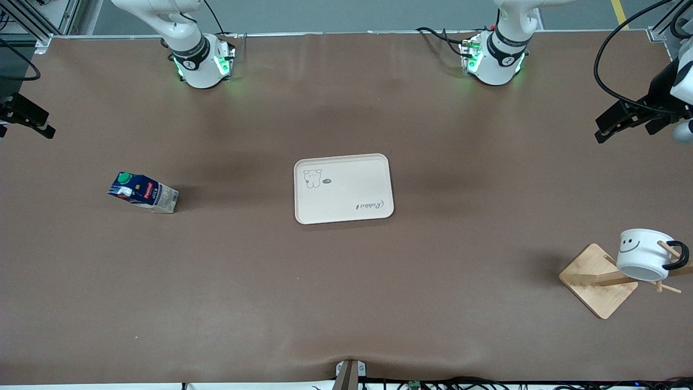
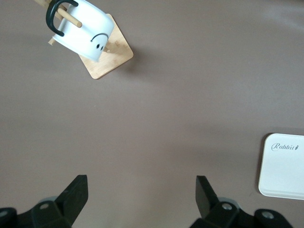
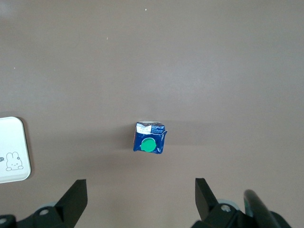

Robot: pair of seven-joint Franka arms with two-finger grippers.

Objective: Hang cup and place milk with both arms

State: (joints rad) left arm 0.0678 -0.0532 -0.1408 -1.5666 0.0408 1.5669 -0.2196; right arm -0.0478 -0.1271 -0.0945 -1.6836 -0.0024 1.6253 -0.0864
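Right wrist view: milk (image 3: 149, 142) upright on tabletop, below the spread right end effector (image 3: 140, 199); light, crushable (grip mid-body). Cup (image 2: 80, 26) hangs on rack (image 2: 107, 59), off from spread left end effector (image 2: 141, 199).

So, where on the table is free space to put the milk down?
The cream rectangular tray is bare, as is the brown table between it and the dark blue milk carton. Crowded only by the wooden rack holding the white smiley mug.
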